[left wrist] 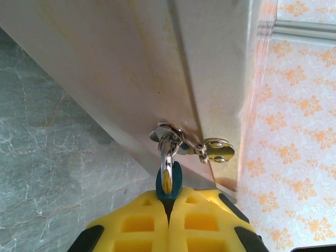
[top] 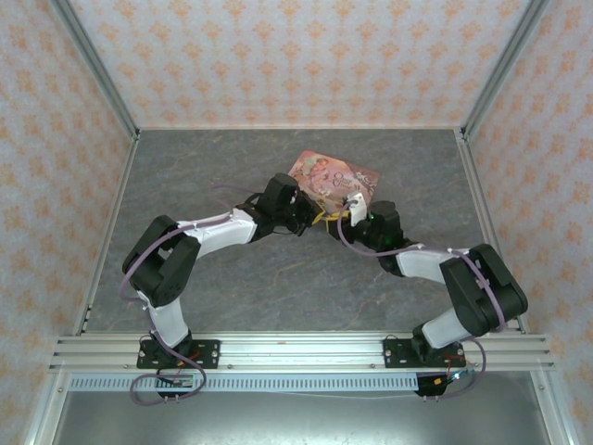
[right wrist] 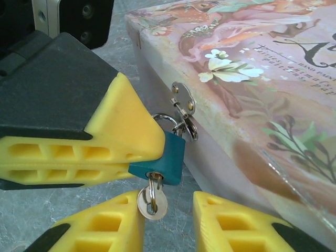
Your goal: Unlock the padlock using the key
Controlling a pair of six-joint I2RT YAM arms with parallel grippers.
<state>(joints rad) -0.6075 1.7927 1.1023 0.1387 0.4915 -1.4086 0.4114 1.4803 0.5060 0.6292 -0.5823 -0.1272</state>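
Hooked by its silver shackle through the metal clasp point(right wrist: 184, 102) on the side wall of the pink picture tin point(right wrist: 252, 79): the small teal padlock point(right wrist: 160, 157). Pinched by its body in the left claw point(left wrist: 169, 212), yellow fingers pressed together with no gap between them. Held above the grey worktop point(top: 278, 278), just beside the tin's wall. Set in the padlock's underside: a small silver key point(right wrist: 152, 202), round head hanging down. Straddled by the right claw point(right wrist: 168, 226), fingers parted, one on either side of the key and not clamped on it. Hard to tell whether the key's head brushes the nearer finger, probably just beside it. Seen from above: both arms bent inward and meeting at the tin's near edge, tin lying flat and slightly skewed towards the back of the worktop.
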